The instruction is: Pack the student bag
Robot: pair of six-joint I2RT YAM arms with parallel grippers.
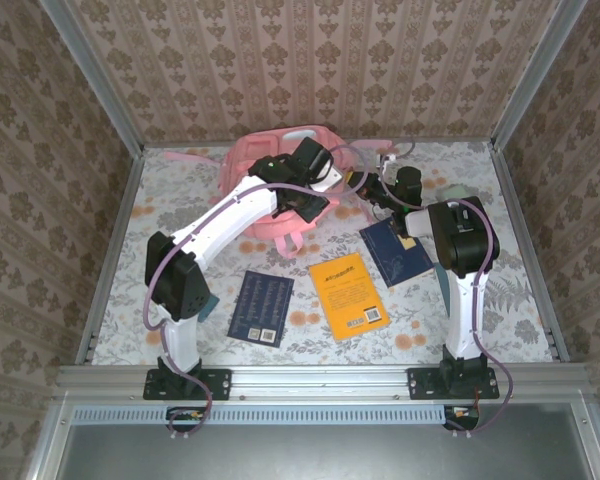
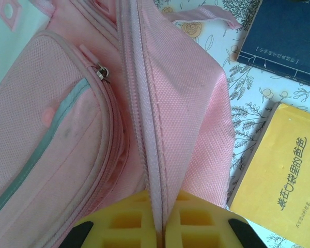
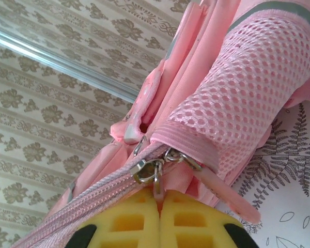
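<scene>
Bag: the large soft pink fabric backpack (image 1: 242, 165) is laid at the far centre of the floral-patterned table (image 1: 520, 330).
Left gripper (image 2: 161, 219): the yellow pads are pressed together on the backpack's closed zip seam.
Right gripper (image 3: 160, 206): fully closed, with the pink zip pull (image 3: 157, 190) pinched between the pads.
Books: a yellow paperback (image 1: 348, 295) is laid flat near the backpack, between two dark blue books (image 1: 260, 308).

Left arm (image 1: 225, 220) covers much of student bag (image 1: 244, 163); yellow book (image 2: 279, 186), blue book (image 2: 284, 36) cropped at frame edge.
</scene>
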